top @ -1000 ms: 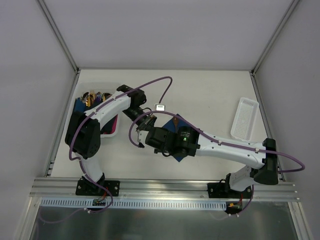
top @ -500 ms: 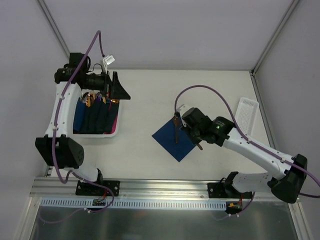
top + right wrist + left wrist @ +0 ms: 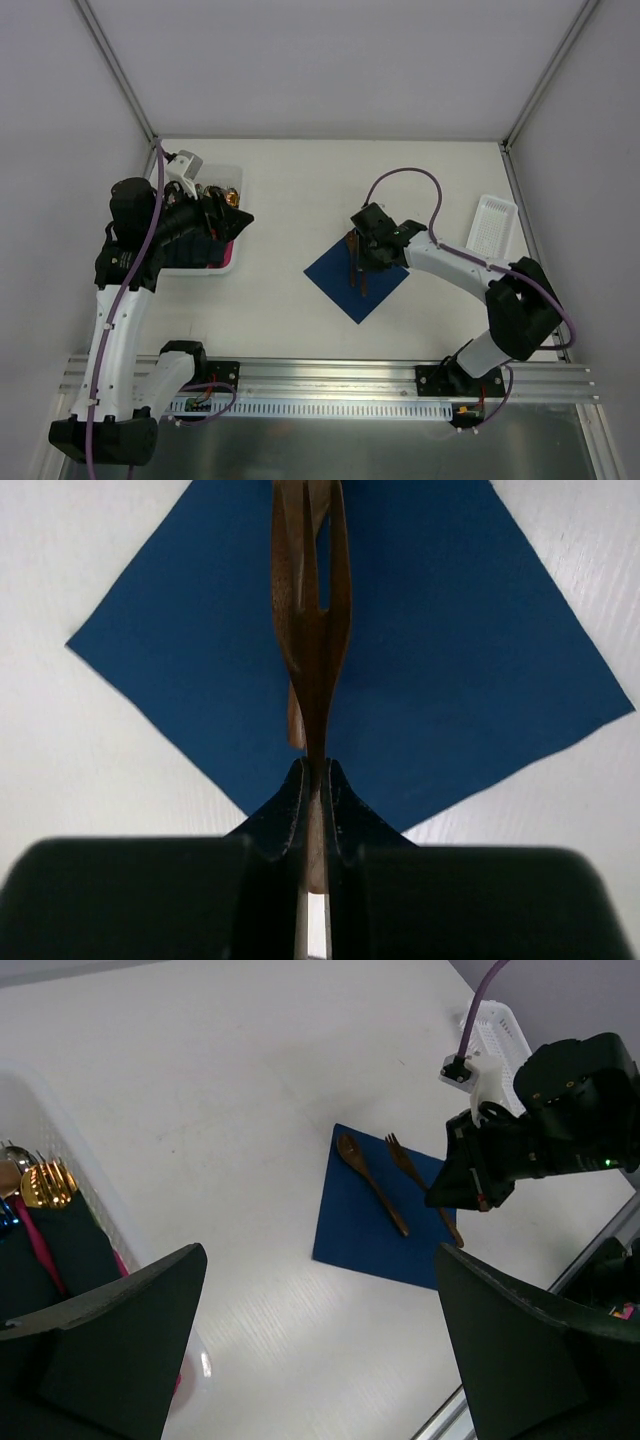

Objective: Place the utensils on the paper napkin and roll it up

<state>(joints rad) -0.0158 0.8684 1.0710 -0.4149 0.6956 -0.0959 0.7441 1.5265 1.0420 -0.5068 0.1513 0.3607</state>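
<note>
Progress stood about midway: a spoon (image 3: pixel 370 1182) lay, with a fork (image 3: pixel 405 1165) held just above it, on the blue napkin (image 3: pixel 355 1235), which sat flat and unrolled in the middle of the table. The right claw (image 3: pixel 312 780) was pinched shut on the fork's handle, not yet released. The left claw (image 3: pixel 235 222) hung wide open and empty over the bin (image 3: pixel 215 265) of spare cutlery. Rolling remained. Both pieces ran near-to-far along the napkin's diagonal, with heads at the far corner and handles toward the arms.

The napkin (image 3: pixel 338 282) lies mid-table with a spoon (image 3: pixel 372 1171) on it and a fork (image 3: pixel 408 1165) held just above the spoon. A bin (image 3: pixel 200 268) sits left, a tray (image 3: pixel 490 235) right.
</note>
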